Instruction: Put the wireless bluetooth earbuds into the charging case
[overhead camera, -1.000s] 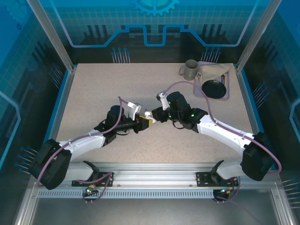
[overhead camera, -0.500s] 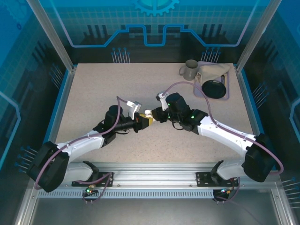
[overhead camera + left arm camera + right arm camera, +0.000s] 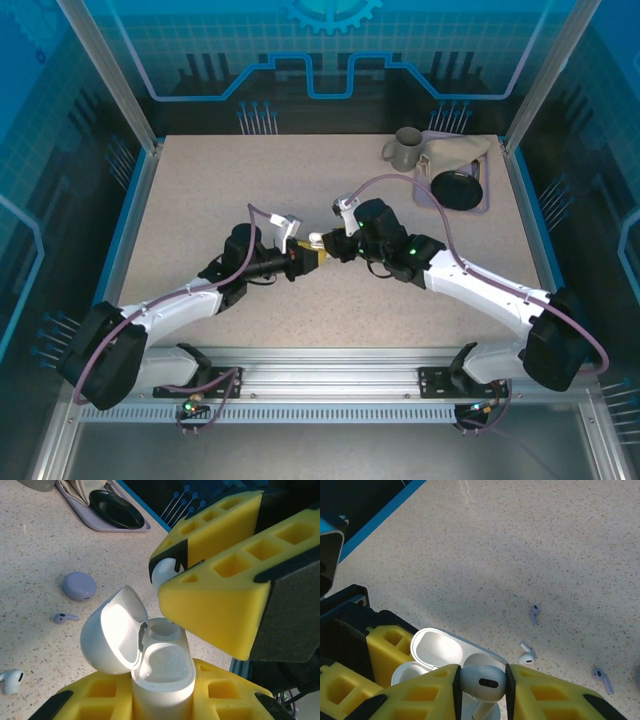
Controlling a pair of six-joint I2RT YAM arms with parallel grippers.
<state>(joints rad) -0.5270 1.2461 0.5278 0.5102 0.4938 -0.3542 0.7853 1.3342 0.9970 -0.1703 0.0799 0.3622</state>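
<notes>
Over mid-table, pinching one white earbud point(image 3: 482, 682) in the right gripper point(image 3: 328, 246), just above the open charging case point(image 3: 162, 672) clamped in the left gripper point(image 3: 298, 262). Both sockets looking empty, so nothing seated yet. Waiting on the tabletop point(image 3: 200, 190): second white earbud point(image 3: 526, 655), two lavender earbuds point(image 3: 535, 614). Tight between lid point(image 3: 112, 635) and yellow pads point(image 3: 215, 605); plenty of bare surface around.

white charging case point(image 3: 165, 680); white earbud point(image 3: 482, 682); lavender earbud point(image 3: 65, 617); speckled table point(image 3: 40, 570)
</notes>
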